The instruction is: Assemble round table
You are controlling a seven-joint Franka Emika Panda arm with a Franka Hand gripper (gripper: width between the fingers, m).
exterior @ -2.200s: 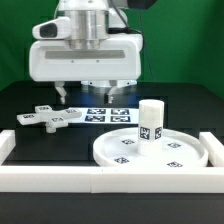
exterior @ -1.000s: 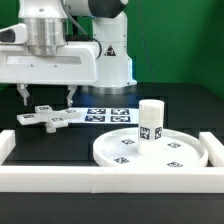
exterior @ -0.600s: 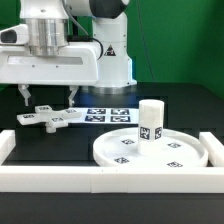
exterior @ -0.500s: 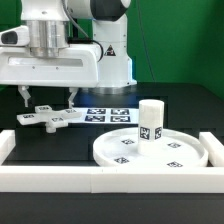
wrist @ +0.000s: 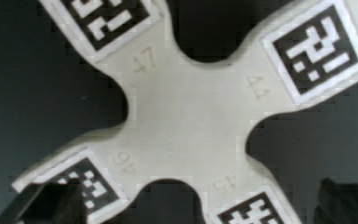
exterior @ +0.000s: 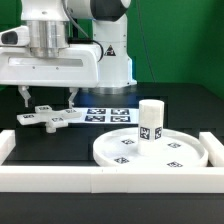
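The flat white cross-shaped piece (exterior: 47, 118) lies on the black table at the exterior view's left. In the wrist view it (wrist: 185, 105) fills the frame, with tags on its arms. My gripper (exterior: 48, 97) hangs just above it, open and empty, its dark fingertips (exterior: 24, 97) standing to either side of the piece. In the wrist view the gripper (wrist: 194, 208) shows only as two dark fingertips (wrist: 44, 206) at the frame's corners. The large rimmed round disc (exterior: 170, 156) lies at the front right. The short cylindrical post (exterior: 150, 120) stands upright on it.
The marker board (exterior: 105, 113) lies flat behind the disc, just right of the cross-shaped piece. A white border wall (exterior: 90, 180) runs along the front and up both sides of the black table.
Since 2.2 s ago the gripper has moved from above the marker board to the exterior view's left, over the cross-shaped piece. In the last second it has barely moved.
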